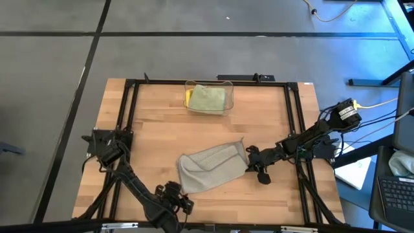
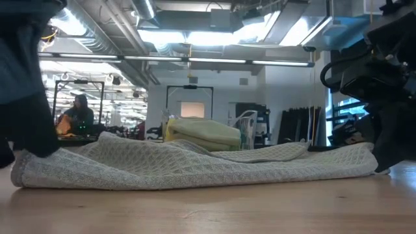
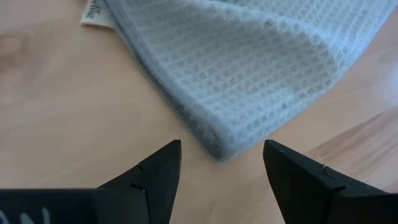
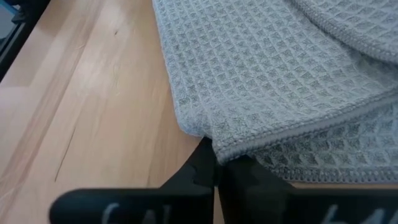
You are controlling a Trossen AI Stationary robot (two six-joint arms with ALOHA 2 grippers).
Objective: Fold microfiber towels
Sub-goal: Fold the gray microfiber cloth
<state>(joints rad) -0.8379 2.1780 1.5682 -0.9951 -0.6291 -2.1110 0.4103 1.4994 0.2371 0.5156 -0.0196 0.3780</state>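
A grey waffle-weave towel (image 1: 210,167) lies folded over and rumpled on the wooden table, near its middle. My right gripper (image 1: 254,166) is at the towel's right edge, shut on it; it also shows in the low view (image 2: 389,153). My left gripper (image 1: 176,196) is open at the towel's near left corner (image 3: 221,144), one finger on either side of that corner, without touching it. A pale sage green towel (image 1: 207,98) lies folded in the clear bin, on top of a yellow one (image 1: 188,97). My right gripper pinches the grey towel's hemmed right edge (image 4: 219,151) between its two shut fingers (image 4: 202,174). The fingers come at a slant from the table's right side. Further layers of the towel lie just beside the hold. The towel rests on the table, slack.
A clear plastic bin (image 1: 226,103) stands at the table's far middle. A black frame (image 1: 129,116) runs around the table. A white label (image 3: 93,11) sticks out of the towel's hem. People and equipment show in the room beyond (image 2: 78,114).
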